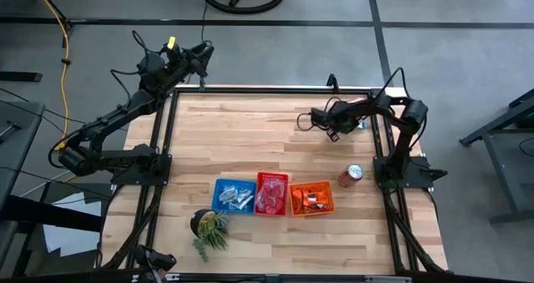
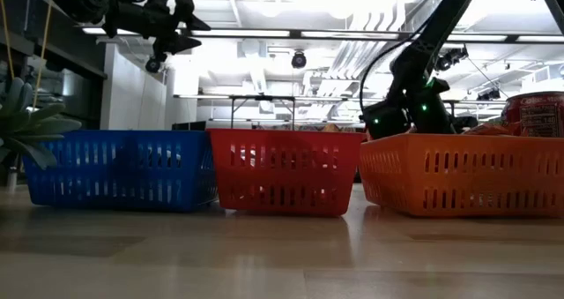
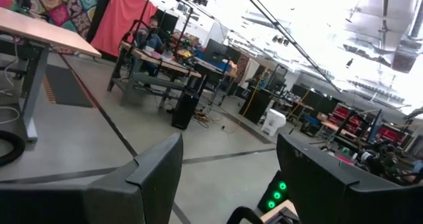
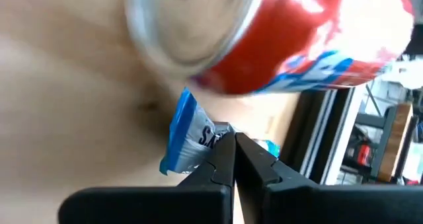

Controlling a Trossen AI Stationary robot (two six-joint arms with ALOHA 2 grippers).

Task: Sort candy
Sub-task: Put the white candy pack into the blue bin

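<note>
My right gripper is clamped on a blue candy packet, its long axis running across my fingertips, beside the red can.

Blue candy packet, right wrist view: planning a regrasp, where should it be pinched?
Pinch the blue candy packet by its flat sealed end, coming from the side away from the red soda can crowding it; thin film fits between fingertips. The right gripper pinches the packet near its middle.
</note>
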